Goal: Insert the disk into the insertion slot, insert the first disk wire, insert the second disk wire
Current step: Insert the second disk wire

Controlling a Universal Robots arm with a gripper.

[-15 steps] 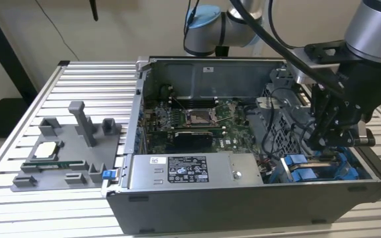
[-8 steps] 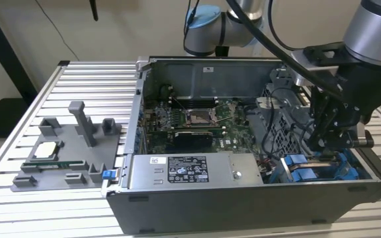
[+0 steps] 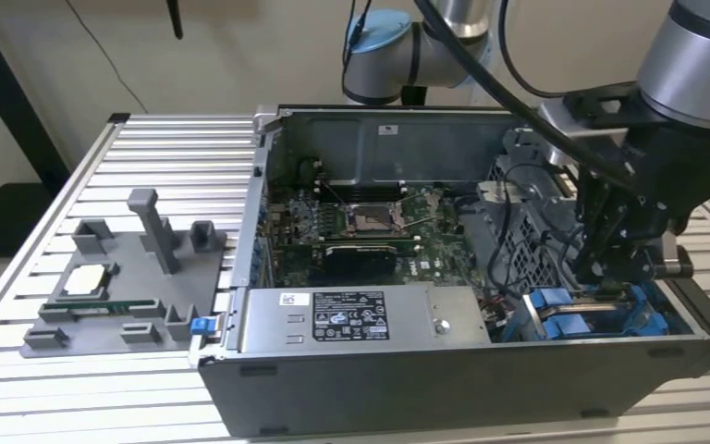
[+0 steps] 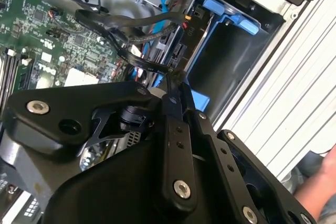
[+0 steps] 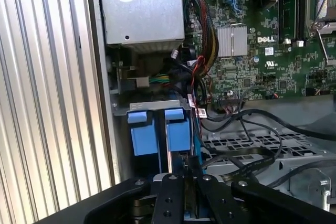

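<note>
Exterior view puts the hand low inside the computer case on the counter, over the blue-railed insertion slot. In both wrist views it is narrow, pinched on the end of a black wire, just beside the disk seated in that slot.

Slatted metal table with computer case and grey fixture

Silver arm, blue joint cap, black screw-studded claw.
</note>
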